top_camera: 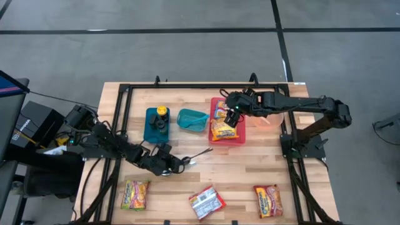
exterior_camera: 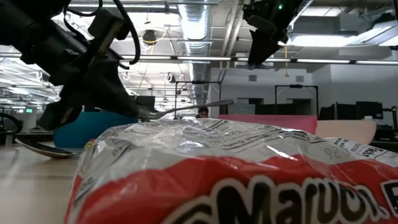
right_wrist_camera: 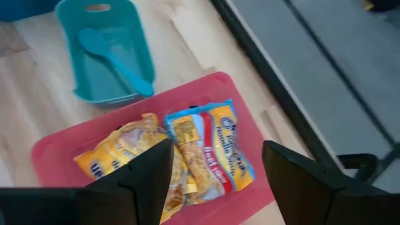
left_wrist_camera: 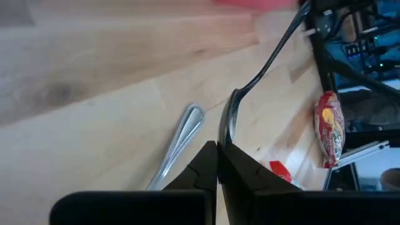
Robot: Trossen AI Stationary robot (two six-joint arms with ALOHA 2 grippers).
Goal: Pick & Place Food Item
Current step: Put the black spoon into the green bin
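Observation:
Two noodle packets lie in the red tray (top_camera: 240, 139): a yellow one (right_wrist_camera: 122, 153) and a blue-edged one (right_wrist_camera: 215, 147). My right gripper (right_wrist_camera: 215, 164) hangs open above them, touching nothing. Three more packets rest on the table near its front edge: a yellow one (top_camera: 135, 194), a red-and-white one (top_camera: 207, 202) and a red-and-yellow one (top_camera: 269, 200). My left gripper (left_wrist_camera: 217, 156) is at the table's front left, shut on a metal utensil (left_wrist_camera: 262, 59). A second metal utensil (left_wrist_camera: 181, 140) lies flat on the wood beside it. My left gripper pinches the metal utensil's curved end (left_wrist_camera: 226, 128) between its two fingers. The long handle (exterior_camera: 186, 110) sticks out beyond the fingertips toward the table's right, roughly level and lifted clear of the wood.
A teal bin (top_camera: 192, 120) holding a teal spoon (right_wrist_camera: 115, 59) stands left of the red tray. A dark teal tray (top_camera: 150, 130) with a yellow-capped bottle (top_camera: 162, 111) is farther left. A peach-coloured plate (top_camera: 262, 121) lies right of the red tray, and a black frame (top_camera: 125, 94) borders the table.

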